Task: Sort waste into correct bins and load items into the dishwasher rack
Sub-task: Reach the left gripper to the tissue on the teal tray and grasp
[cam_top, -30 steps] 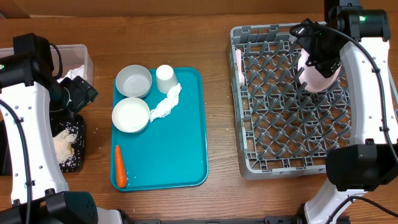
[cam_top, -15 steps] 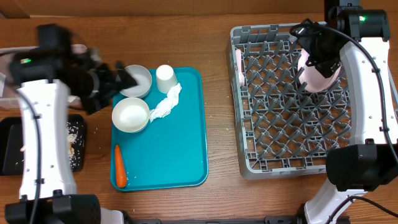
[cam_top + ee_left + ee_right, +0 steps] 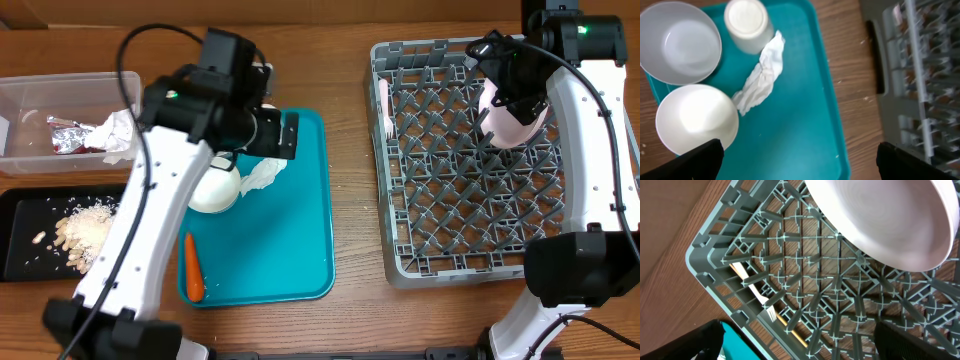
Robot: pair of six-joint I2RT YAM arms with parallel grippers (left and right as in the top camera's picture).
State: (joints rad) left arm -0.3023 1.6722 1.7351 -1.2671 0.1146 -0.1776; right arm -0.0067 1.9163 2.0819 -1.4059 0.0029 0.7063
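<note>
Wood-grain table (image 3: 350, 320), evenly lit; nothing of the room shows beyond it. Left gripper (image 3: 797, 162): its fingertips sit at the lower corners of the wrist view, spread wide with nothing between them, so released, and it hovers over the teal tray (image 3: 805, 125). Under it lies the napkin (image 3: 760, 75), a twisted white strip running diagonally. Its upper end touches or nearly touches the cup (image 3: 746, 22); its lower end is just beside the near bowl (image 3: 697, 120). The second bowl (image 3: 680, 42) stands beside the cup. Judgement: the napkin is close to weightless, soft, and will crush under a pinch rather than slip. The best hold is the thick middle twist, clear of cup and bowl so closing fingers nudge no crockery; loose ends may trail. The carrot (image 3: 192, 268) lies at the tray's near-left edge. It is probably firm and smooth and may roll, so grip it across the middle. To the left, the tub (image 3: 60, 80) holds the wrapper (image 3: 68, 135). The black tray (image 3: 25, 215) in front of it holds the crumbs (image 3: 85, 230). Right gripper (image 3: 799, 340): fingertips likewise far apart and empty, above the rack (image 3: 460, 200). The plate (image 3: 890, 220) leans among the pegs at the rack's back middle; likely rigid, glossy and breakable. The fork (image 3: 385, 108) lies along the rack's left edge.
</note>
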